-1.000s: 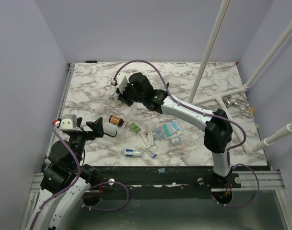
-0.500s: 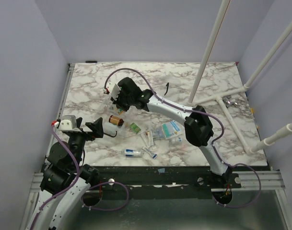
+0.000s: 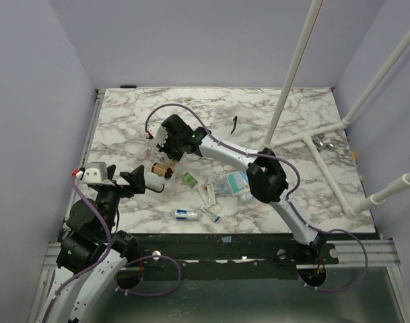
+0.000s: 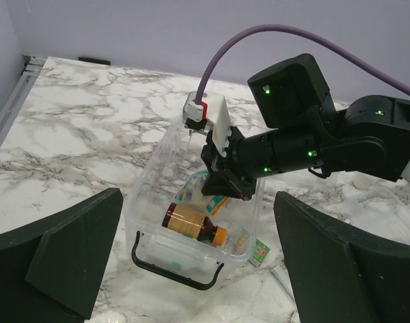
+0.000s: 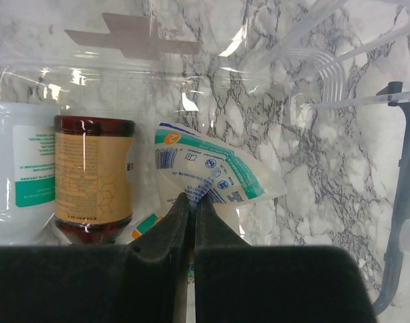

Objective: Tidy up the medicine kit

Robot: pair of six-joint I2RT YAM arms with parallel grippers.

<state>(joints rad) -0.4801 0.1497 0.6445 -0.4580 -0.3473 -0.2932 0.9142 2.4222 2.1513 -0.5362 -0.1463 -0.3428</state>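
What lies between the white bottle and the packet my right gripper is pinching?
The brown bottle lies between the white bottle and the packet; the right wrist view shows it.

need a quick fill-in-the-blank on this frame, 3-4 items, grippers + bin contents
1. The right gripper is shut on a white-and-teal ____ inside the clear bin.
2. The brown bottle in the bin lies on its ____.
3. The left gripper is ____ and holds nothing.
4. The bin's handle is coloured ____.

Missing words: packet; side; open; black.
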